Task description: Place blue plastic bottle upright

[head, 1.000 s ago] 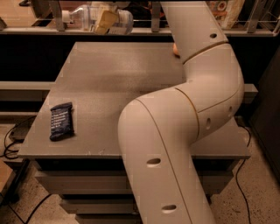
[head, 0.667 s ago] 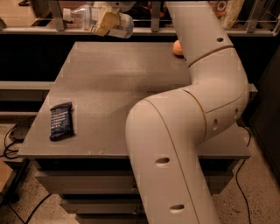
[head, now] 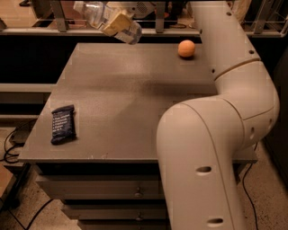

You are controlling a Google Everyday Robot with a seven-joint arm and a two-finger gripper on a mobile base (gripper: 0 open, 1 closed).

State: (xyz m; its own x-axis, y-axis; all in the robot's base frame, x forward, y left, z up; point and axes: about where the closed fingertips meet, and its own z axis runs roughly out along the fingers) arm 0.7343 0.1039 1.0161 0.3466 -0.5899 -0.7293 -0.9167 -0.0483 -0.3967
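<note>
**Bottle held aloft, tilted**

The arm [head: 211, 148] rises from the near right, bends at the elbow and reaches to the far edge. The gripper [head: 118, 22] clamps the bottle [head: 93, 12], tilted, above the table [head: 130, 99]. The ball [head: 186, 48] and wrapper [head: 63, 124] lie apart.

Dim warm light; gripper [head: 116, 23] top-left, held bottle [head: 92, 12] glinting.

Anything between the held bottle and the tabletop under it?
Nothing visible. The gripper holds the blue plastic bottle tilted above the far edge of the table; the orange ball and wrapper lie aside.
</note>
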